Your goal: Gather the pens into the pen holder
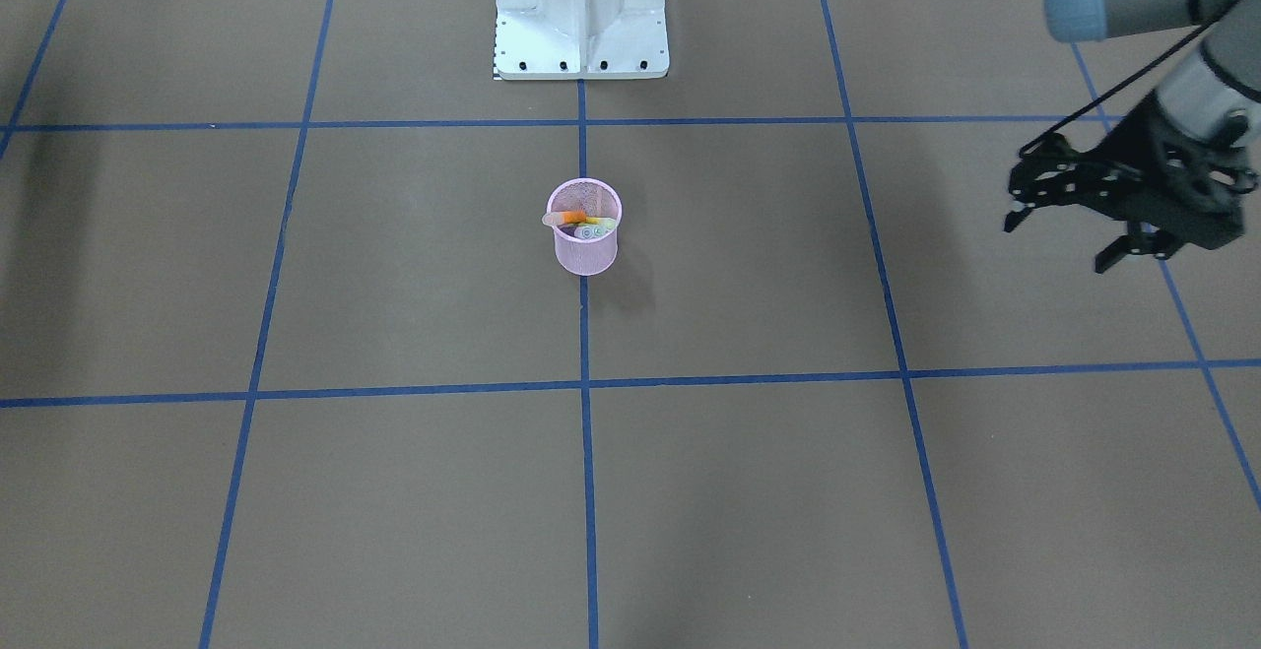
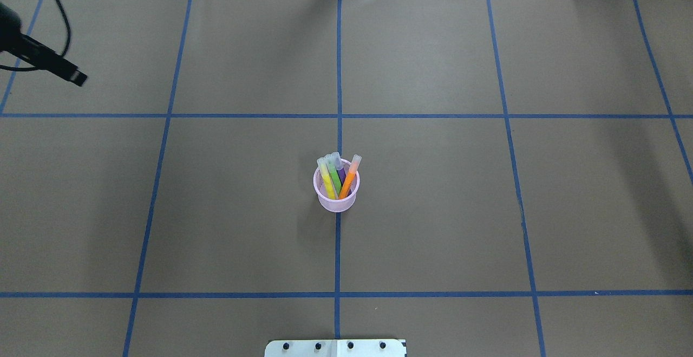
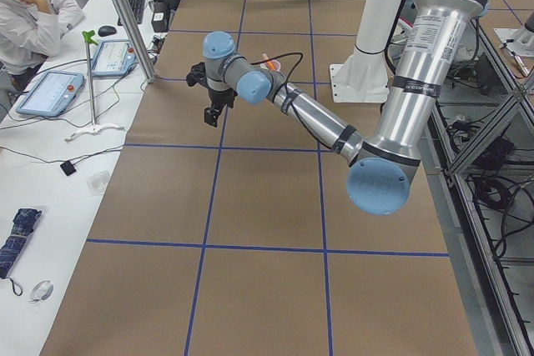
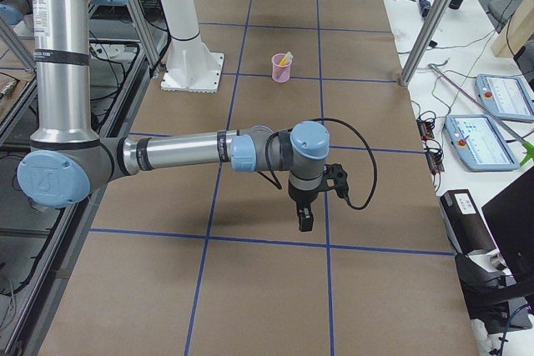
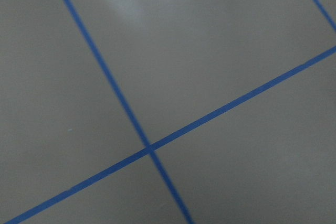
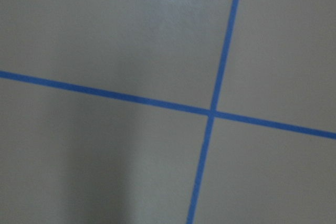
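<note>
pens (image 2: 331, 177) all stand in the pink pen holder (image 2: 336, 204) at the middle of the table (image 2: 460, 221), caps up, leaning on its rim. your left gripper (image 1: 1059, 243) hangs spread and empty well aside, likely because nothing is left to pick. the right gripper (image 4: 305, 216) is open too.

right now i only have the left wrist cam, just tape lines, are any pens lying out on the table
observer: none that any view shows on the table; four pens stand in the pink pen holder.
operator: where's the holder
observer: upright at mid-table, right on the centre tape line.
operator: left gripper holding anything
observer: no, the left gripper is open and empty, out at the table's side.
</note>
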